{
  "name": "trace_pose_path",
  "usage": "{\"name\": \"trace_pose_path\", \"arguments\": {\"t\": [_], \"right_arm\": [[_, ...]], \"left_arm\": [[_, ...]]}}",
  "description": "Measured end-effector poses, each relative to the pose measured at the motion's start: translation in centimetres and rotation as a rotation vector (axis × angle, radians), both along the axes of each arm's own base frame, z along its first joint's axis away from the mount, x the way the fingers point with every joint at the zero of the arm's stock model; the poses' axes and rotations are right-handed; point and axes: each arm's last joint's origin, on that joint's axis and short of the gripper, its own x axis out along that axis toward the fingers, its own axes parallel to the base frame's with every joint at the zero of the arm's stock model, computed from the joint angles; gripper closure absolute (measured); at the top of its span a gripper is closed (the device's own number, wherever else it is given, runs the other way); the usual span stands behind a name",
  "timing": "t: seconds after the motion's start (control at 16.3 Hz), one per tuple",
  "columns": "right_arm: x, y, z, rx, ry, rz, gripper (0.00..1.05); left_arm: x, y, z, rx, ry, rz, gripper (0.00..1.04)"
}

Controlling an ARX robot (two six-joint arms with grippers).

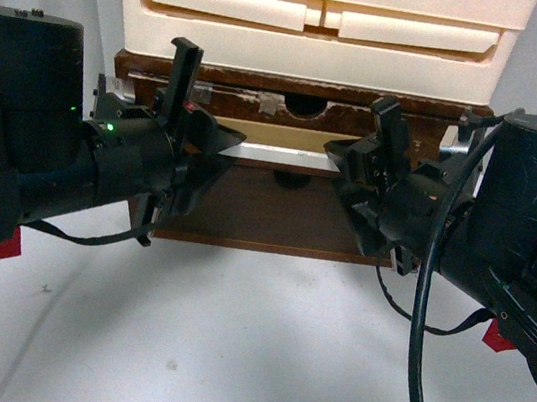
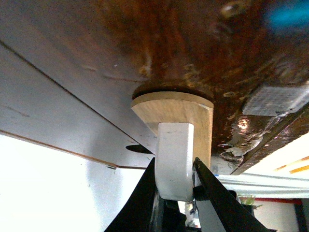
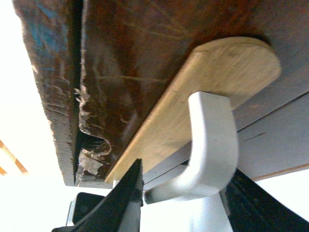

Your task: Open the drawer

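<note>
Cream plastic drawers (image 1: pixel 313 58) stand above a plain brown panel (image 1: pixel 269 211) on a white tabletop (image 1: pixel 247 344)

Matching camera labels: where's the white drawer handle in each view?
Front view: handle, a white bar mid-picture, between the two arms.
Left wrist view: handle close up, its post coming off the tan plate, with the left pincer closed on it.
Right wrist view: handle, its curved end coming off the same plate.
Shared landmark: the scuffed dark drawer front.

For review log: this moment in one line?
left gripper: shut on handle; right gripper: around handle, grip unclear; drawer: opening unclear
</note>
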Motion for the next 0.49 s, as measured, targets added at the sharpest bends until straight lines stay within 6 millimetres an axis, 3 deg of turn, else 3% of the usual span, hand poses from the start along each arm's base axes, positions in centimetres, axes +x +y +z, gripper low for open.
{"name": "trace_pose_path", "arguments": {"t": [0.12, 0.18, 0.37, 0.49], "right_arm": [[0.2, 0.3, 0.2, 0.012, 0.005, 0.0, 0.8], [0.2, 0.3, 0.2, 0.054, 0.036, -0.001, 0.84], [-0.5, 0.5, 0.2, 0.117, 0.07, 0.008, 0.87], [-2.8, 0.6, 0.5, 0.131, 0.076, 0.031, 0.88]], "left_arm": [[-0.1, 0.1, 0.0, -0.044, 0.03, 0.01, 0.9], [-0.1, 0.2, -0.1, -0.054, 0.035, 0.013, 0.91], [-1.0, 0.4, -0.1, -0.065, 0.032, 0.013, 0.91], [-3.5, 0.7, 0.2, -0.069, 0.035, -0.007, 0.91]]}}
